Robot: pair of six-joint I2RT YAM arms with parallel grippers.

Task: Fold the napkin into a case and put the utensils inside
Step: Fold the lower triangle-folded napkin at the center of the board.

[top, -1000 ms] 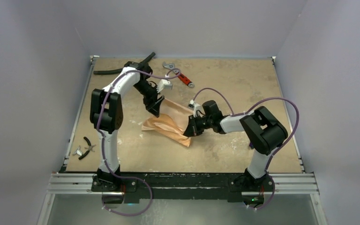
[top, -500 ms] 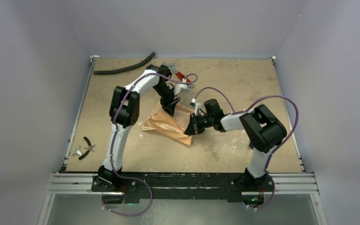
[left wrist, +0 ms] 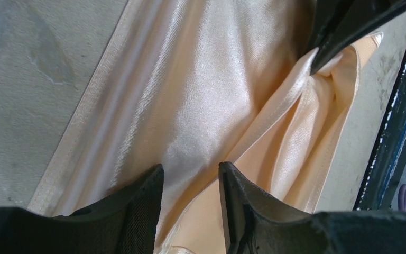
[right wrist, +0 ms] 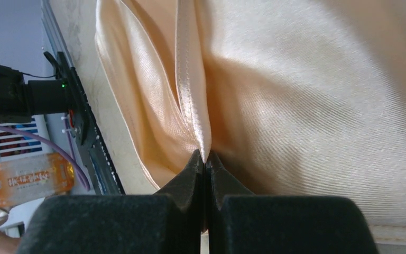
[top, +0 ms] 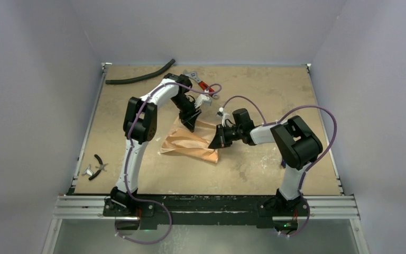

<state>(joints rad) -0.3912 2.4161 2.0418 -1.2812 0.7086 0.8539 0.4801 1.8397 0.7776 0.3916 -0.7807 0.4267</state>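
Napkin lies near wrench; hose, pliers farther.

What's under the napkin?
Around the napkin only the tan table shows, plus the cloth's own folded layers where the right gripper pinches a hem. No utensils visible; anything beneath is covered.

The counter lies bare across its right half, but for a small dark thing by the right arm, and along the near strip before the napkin. A hose lies far left, a wrench just behind the left arm, and pliers near left. The left claw and right claw crowd the napkin's far right part, close together.
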